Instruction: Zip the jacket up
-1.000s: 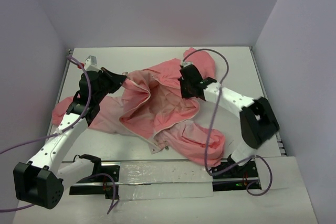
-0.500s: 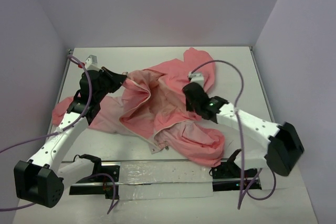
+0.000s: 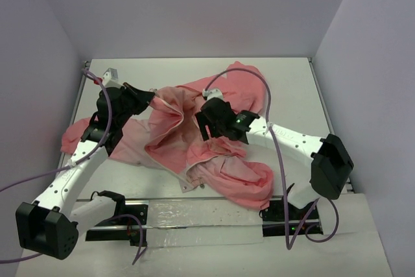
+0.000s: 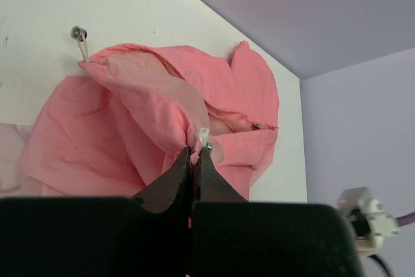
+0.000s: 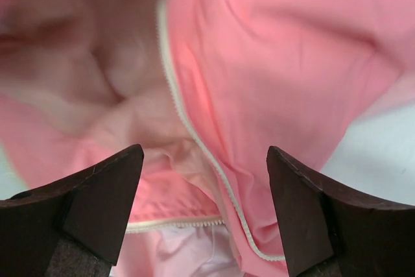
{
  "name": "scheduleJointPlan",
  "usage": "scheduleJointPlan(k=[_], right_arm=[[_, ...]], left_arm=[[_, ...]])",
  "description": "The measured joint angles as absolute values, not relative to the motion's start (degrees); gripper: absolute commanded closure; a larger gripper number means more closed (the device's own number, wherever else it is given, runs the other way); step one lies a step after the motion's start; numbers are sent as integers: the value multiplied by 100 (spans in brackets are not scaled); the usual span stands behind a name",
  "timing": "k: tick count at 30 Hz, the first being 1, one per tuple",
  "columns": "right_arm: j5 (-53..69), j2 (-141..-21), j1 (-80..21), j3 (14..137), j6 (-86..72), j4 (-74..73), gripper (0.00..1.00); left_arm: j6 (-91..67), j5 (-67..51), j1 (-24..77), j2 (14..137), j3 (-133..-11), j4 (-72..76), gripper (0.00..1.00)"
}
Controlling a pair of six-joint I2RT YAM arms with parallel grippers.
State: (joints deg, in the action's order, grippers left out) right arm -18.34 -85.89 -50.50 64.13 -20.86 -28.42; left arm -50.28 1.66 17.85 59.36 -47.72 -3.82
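1. Two grippers are at the jacket [image 3: 249, 180], which lies crumpled and open across the middle of the white bench [image 3: 295, 85]. It reaches from beyond your left arm to the near edge by the right arm's base.
2. Your left gripper [image 3: 153, 96] is at the jacket's far left part.
3. In the left wrist view, the left gripper [image 4: 196, 154] has its fingers pressed together on a raised fold of the jacket [image 4: 97, 128]. A small white zipper piece [image 4: 203, 136] pokes out just above the tips.
4. The pink fabric rises to a peak at that pinch and falls away on both sides.
5. A metal eyelet [image 4: 78, 32] with a short cord [image 4: 83, 48] lies on the bench at the jacket's far corner in that view.
6. Your right gripper [image 3: 201, 121] is over the middle of the jacket, near the open front.
7. From its wrist camera, the right gripper [image 5: 204, 160] is spread wide with nothing between the fingers. You cannot tell from these views whether the tips touch the cloth.
8. The zipper [image 5: 178, 105] shows as a line of white teeth running down between those spread fingers. Deeper salmon fabric [image 5: 292, 50] lies on its right and paler, blurred cloth on its left.
9. A second stretch of teeth [image 5: 175, 224] runs crosswise near the left finger, above the pale lining [image 5: 188, 251].
10. The two front edges lie apart, so the jacket is unzipped.
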Motion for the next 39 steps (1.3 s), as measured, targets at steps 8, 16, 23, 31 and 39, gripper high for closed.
scheduleJointPlan(k=[8,16,23,31,39], right_arm=[[-1493,-9303,-4873,8466,-1242,-3233,32],[-1347,-11171,-4345,9460,-1062,-3299,43],[-909,-11743,-4104,9573,-1081,-3238,43],[-732,-12008,-4082,9751,-1149,-2978,41],[-947,-12076,-4084,9566,-1293,-2737,36]], left_arm=[[-5028,327,1784,5700,-4772,-451,100],[-5030,417,1756,5683,-4772,-499,100],[-5012,471,1721,5688,-4772,-502,100],[-4998,471,1715,5745,-4770,-501,100],[-5001,467,1715,5752,-4770,-499,100]])
